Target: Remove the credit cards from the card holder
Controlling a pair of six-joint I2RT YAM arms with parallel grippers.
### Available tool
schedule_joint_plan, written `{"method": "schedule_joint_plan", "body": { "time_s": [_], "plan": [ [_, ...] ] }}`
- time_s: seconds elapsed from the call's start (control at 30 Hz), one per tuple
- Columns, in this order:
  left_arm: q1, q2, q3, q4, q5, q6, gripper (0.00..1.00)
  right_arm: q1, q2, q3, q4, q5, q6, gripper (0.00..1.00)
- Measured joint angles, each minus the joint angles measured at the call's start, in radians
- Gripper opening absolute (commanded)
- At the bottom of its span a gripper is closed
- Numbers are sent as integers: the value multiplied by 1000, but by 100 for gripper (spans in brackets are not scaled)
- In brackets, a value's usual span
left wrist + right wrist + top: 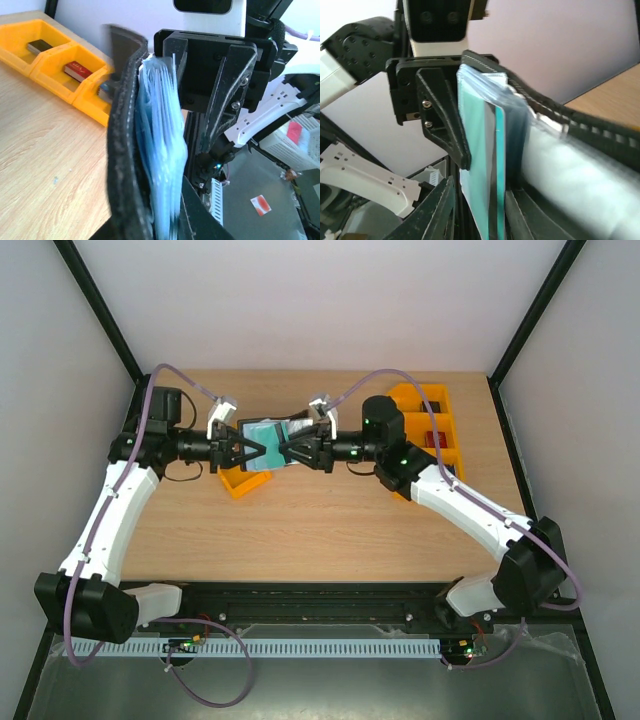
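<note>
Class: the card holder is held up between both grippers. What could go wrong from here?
The holder hangs over the table in the left gripper; a slip could drop it. A teal card stands between the fingers of the right gripper, grip unclear; pulling now could leave it behind or drag out its neighbours.

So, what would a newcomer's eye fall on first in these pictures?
The left gripper and the right gripper meet tip to tip above the far middle of the table. Between them is the black card holder, with teal credit cards showing in it. Bright orange trays sit at the far right.
</note>
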Motion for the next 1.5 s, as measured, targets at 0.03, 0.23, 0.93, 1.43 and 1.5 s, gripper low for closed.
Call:
{"method": "schedule_joint_plan", "body": {
  "time_s": [0.03,0.23,0.93,1.43,1.5],
  "plan": [
    [0,0,1,0,2,1,2,11,0,0,15,-11,3,23],
    [0,-1,5,-4,35,10,2,20,3,-12,70,-27,26,2],
    [-4,-1,5,-6,68,27,26,30,-24,-23,82,-26,5,2],
    [-4,-1,5,-15,73,50,2,4,-51,-36,68,-30,-2,4],
    [-4,-1,5,-15,68,49,2,2,-51,-38,68,-31,-6,8]
  ]
}}
